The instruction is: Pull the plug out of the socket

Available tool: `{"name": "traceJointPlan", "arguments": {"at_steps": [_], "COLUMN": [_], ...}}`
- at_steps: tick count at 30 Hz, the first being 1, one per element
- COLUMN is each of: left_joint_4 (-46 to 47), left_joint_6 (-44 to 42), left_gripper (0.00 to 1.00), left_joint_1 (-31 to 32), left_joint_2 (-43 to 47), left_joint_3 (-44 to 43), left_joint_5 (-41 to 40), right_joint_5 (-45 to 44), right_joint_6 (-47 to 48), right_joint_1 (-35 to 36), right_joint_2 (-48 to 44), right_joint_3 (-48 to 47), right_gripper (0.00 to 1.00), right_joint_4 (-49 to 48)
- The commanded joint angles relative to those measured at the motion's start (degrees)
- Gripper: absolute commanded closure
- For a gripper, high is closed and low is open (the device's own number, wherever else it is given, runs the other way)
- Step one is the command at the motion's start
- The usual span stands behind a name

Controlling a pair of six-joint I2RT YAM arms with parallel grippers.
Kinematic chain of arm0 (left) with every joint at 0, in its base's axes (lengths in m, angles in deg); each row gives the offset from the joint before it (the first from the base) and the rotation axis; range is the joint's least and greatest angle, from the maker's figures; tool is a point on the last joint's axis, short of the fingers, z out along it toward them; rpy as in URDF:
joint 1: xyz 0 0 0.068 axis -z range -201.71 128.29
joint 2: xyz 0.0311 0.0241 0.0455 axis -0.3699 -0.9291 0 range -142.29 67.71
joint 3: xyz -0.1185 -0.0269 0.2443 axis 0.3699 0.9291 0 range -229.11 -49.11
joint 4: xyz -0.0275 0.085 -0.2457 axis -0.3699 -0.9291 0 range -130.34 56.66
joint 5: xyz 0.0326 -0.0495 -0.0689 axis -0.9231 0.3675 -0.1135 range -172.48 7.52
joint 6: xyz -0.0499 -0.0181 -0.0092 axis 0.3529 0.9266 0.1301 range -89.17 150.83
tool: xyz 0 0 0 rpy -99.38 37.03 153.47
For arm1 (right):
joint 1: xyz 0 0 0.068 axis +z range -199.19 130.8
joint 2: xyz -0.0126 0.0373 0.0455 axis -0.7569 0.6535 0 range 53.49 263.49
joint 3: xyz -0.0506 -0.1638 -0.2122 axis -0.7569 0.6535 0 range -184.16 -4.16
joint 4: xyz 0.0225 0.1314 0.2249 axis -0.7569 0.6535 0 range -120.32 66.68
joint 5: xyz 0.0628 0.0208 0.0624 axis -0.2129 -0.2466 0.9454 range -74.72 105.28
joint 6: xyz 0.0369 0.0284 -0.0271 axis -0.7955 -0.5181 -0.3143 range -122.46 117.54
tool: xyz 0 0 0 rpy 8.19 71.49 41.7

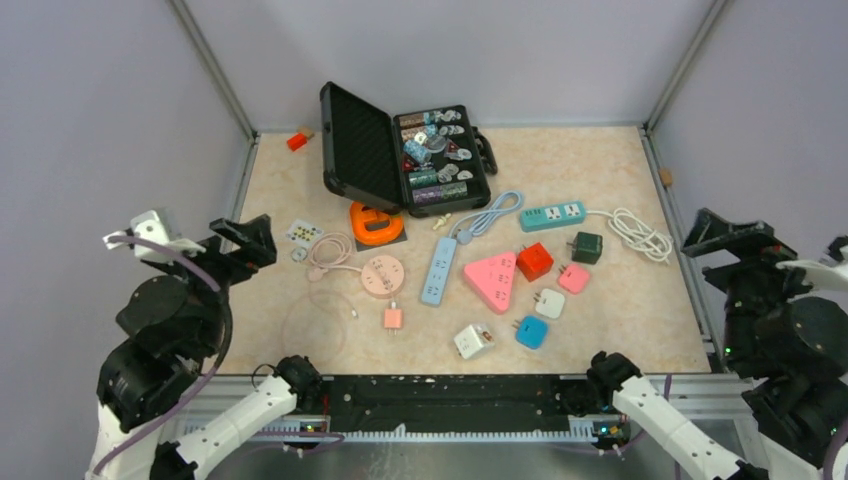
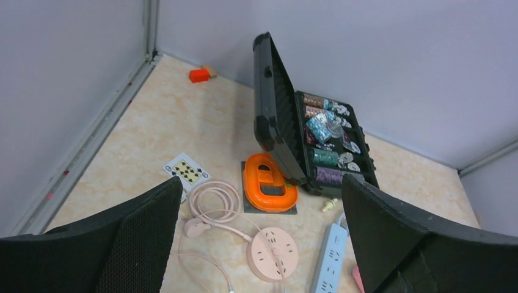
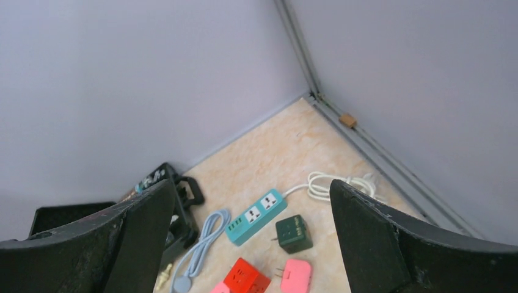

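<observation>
Standby, nothing gripped.
I'm holding left gripper [image 2: 261, 183] and right gripper [image 3: 251, 183] fully open at the sides, leaving red plug [image 1: 534, 262] against pink socket [image 1: 490, 280] unblocked.

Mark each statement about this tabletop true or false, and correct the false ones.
1. The black case stands open. True.
2. The left pincer holds a plug. False: it is open and empty.
3. The teal power strip has a white cord. True.
4. The red cube lies inside the case. False: it sits on the table beside the pink triangular socket.
5. The right pincer is shut. False: it is open.
</observation>
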Motion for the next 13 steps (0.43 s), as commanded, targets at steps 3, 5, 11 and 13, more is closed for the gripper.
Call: {"name": "traceJointPlan", "arguments": {"at_steps": [3,5,11,13], "left_joint_4": [2.01,1.83,0.74,1.28], "left_joint_6": [-4.17,-4.29,-3.54,-3.46], "left_gripper": [0.01,0.01,0.01,0.01], "left_joint_1": [0.09,0.09,0.09,0.11], "left_joint_2": [3.96,4.26,3.66,3.85], "left_joint_3": [-1.17,-1.22,-1.16,-0.62], "left_joint_5": [-5.12,-5.27,-6.04,-5.82], "right_joint_5": [-6.95,-7.13,-6.85,-6.71], "right_joint_6": [6.68,6.77,6.37,6.11], "right_joint_1": [0.22,0.22,0.23,0.23], "right_joint_2": [-2.85,-3.08,-3.11,-3.12], "right_joint_3": [-1.43,-1.36,-0.34,0.03], "right_gripper": [0.06,0.06,0.05,0.05], "right_joint_4": [-2.78,-3.02,-3.3,-3.42]}}
